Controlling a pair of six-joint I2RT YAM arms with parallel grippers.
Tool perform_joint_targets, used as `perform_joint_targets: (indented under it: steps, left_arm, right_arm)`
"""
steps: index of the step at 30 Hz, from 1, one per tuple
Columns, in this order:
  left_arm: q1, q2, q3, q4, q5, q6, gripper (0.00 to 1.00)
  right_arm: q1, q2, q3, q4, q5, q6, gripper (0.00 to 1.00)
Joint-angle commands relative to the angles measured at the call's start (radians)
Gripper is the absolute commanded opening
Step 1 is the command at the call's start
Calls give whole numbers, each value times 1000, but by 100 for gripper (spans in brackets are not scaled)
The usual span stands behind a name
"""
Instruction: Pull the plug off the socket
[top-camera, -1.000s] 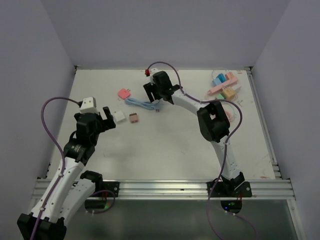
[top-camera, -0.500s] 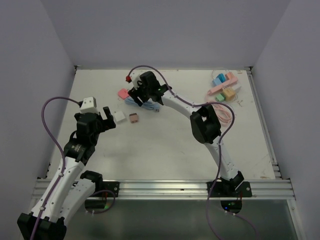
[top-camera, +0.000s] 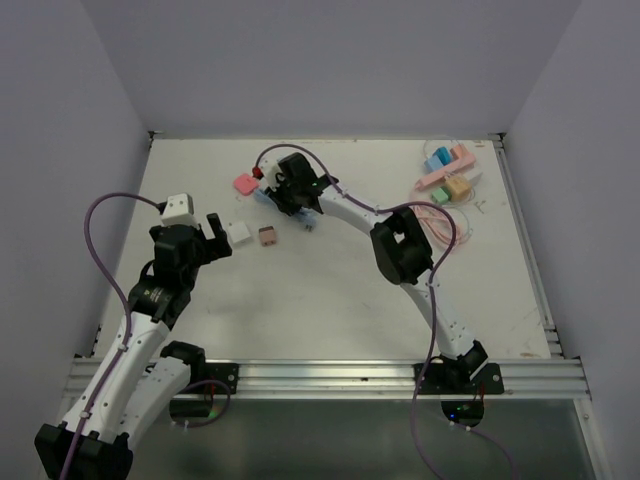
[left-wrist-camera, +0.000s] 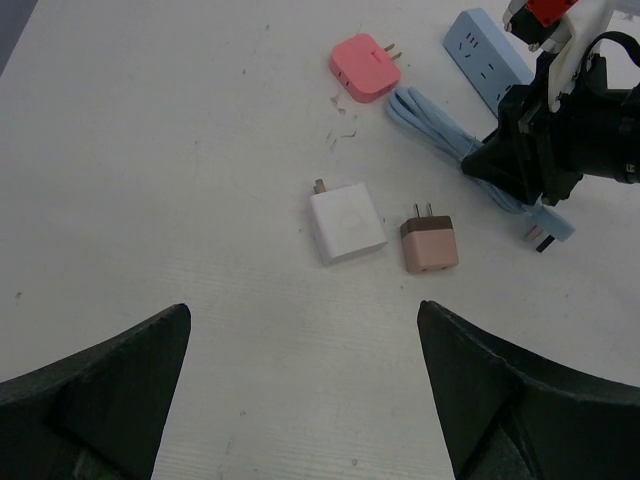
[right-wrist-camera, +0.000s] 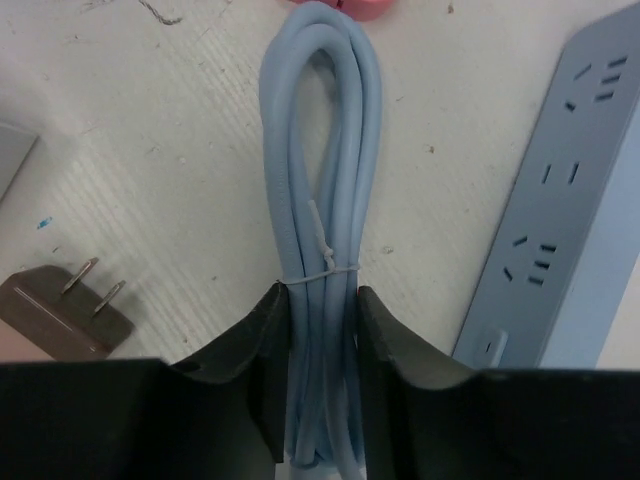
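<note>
The blue power strip (right-wrist-camera: 575, 190) lies far-centre on the table (top-camera: 330, 290), with its coiled cable (right-wrist-camera: 322, 150) just beside it, pinched between the right gripper's (right-wrist-camera: 320, 300) closed jaws. The brown adapter (left-wrist-camera: 429, 243) and white adapter (left-wrist-camera: 346, 222) lie nearer left (prongs showing). The left gripper (left-wrist-camera: 303, 315) gapes wide over bare tabletop.

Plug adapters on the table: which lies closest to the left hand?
The white square adapter; the brown adapter and pink adapter lie farther away.
</note>
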Motion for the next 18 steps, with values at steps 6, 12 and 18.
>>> perform_joint_targets:
  steps: [6,12,18]
  left_arm:
    - [5,2,-6,23,-2,29,100]
    - [5,5,-8,25,3,30,100]
    - [5,9,-8,23,-5,29,100]
  right_arm:
    - [-40,-127,-148,68,20,4,9]
    - [-71,-88,-75,86,54,36,6]
    - [-88,43,109,104,92,88,10]
